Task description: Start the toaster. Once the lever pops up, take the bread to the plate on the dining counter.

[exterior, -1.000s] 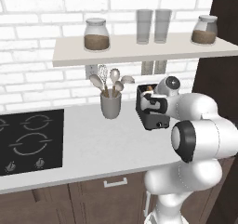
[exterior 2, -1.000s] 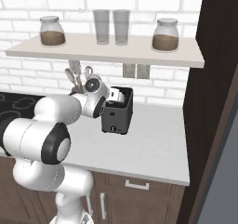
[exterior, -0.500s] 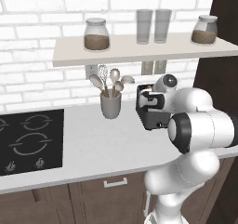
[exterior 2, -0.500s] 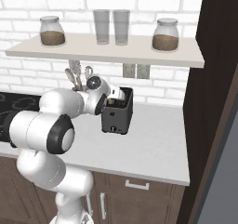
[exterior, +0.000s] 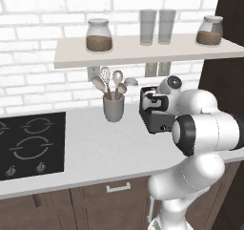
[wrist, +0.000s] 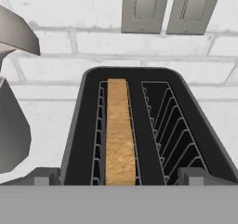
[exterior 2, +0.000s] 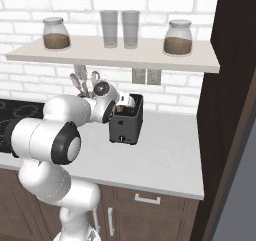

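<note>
The dark toaster [exterior: 153, 117] stands on the white counter against the brick wall, also seen as toaster [exterior 2: 127, 125]. In the hand view I look down into the toaster [wrist: 74, 139]: the bread [wrist: 120, 135] stands up in its left slot, tan top edge showing, and the right slot holds nothing. My gripper [wrist: 121, 179] is open, its fingertips [wrist: 46, 175] spread wide at the toaster's near end. From the base, the gripper [exterior: 152, 101] hangs just over the toaster's top front; gripper [exterior 2: 121, 107] is at its left top edge. The plate and dining counter are out of view.
A grey utensil cup [exterior: 113, 109] with spoons and a whisk stands left of the toaster. The black cooktop [exterior: 28, 143] lies further left. A shelf [exterior: 143, 51] with jars and glasses hangs above. A dark tall cabinet [exterior 2: 235, 85] closes the right side.
The arm's elbow has risen and shifted a little toward the toaster; the hand stays over the toaster's top. The toaster and bread have not moved.
</note>
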